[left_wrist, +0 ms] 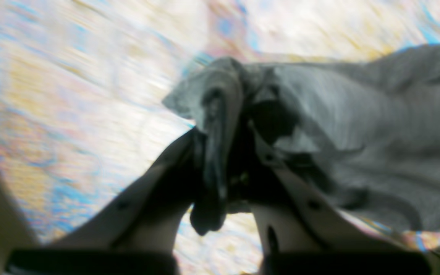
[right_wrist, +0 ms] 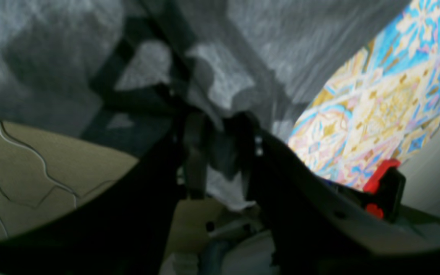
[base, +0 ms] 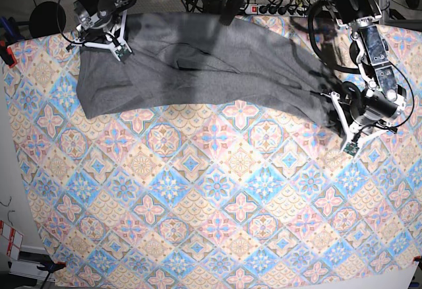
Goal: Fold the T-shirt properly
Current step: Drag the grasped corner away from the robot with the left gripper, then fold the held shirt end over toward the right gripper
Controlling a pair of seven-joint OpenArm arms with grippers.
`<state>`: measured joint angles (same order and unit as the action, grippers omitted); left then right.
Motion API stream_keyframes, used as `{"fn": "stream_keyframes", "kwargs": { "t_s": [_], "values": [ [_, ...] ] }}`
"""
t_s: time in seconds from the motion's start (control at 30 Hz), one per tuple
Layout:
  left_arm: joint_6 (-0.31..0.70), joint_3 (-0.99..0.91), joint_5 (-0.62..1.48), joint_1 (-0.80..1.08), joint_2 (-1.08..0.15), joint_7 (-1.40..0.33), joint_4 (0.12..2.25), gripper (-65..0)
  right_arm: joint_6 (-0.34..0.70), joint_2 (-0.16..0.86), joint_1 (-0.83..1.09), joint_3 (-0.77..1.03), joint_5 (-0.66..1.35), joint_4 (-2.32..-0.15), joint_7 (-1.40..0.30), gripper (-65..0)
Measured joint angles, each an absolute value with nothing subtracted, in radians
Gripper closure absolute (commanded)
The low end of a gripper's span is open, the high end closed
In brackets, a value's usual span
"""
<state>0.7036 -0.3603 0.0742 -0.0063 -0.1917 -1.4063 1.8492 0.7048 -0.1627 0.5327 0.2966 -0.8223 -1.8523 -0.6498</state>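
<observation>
**A:** Where is the T-shirt [base: 198,71] now?

**B:** It lies stretched along the far edge of the tablecloth [base: 211,203], from the far left corner over toward the right edge. Part of it is lifted up.

**A:** Who holds it?

**B:** Both arms. The left gripper [left_wrist: 224,152] has its jaws pressed on a bunch of grey cloth near the right edge. The right gripper [right_wrist: 216,152] is pinching cloth too, up at the far left corner.

**A:** What could go wrong?

**B:** I think the cloth could slip out. The left one holds a thick, scrunched lump, not a neat edge, so a hard pull may tug it free. And if the two arms pull apart too much, the shirt may twist or drag the tablecloth into wrinkles. Then the fold would come out crooked
</observation>
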Motion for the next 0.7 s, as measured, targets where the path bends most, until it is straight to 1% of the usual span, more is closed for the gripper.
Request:
{"fn": "stream_keyframes", "kwargs": {
  "t_s": [0.17,0.27,0.37,0.5,0.6,0.7],
  "values": [
    [0.704,-0.353,0.081,-0.105,-0.217,-1.398,1.684,-1.6,0.706,-0.160,0.534,0.297,-0.823,-1.852,-0.651,-14.2],
    [0.700,-0.338,0.066,-0.085,-0.221,-1.406,1.657,-1.6,0.706,-0.162,0.535,0.297,-0.823,-1.852,-0.651,-14.2],
    [0.697,-0.272,0.067,-0.028,-0.216,-1.411,1.726,-1.6,0.707,-0.164,0.533,0.326,-0.818,-1.852,-0.648,-14.2],
    [0.706,-0.214,0.081,0.051,-0.115,-1.404,1.929,-1.7,0.707,-0.164,0.483,0.395,-0.815,-1.852,-0.655,-14.2],
    [0.701,-0.171,0.074,0.059,-0.082,-1.404,1.962,-1.7,0.703,-0.157,0.455,0.425,-0.815,-1.853,-0.645,-14.2],
    [0.698,-0.118,0.052,0.064,-0.061,-1.407,1.963,-1.7,0.704,-0.161,0.467,0.429,-0.823,-1.853,-0.656,-14.2]
  ]
}}
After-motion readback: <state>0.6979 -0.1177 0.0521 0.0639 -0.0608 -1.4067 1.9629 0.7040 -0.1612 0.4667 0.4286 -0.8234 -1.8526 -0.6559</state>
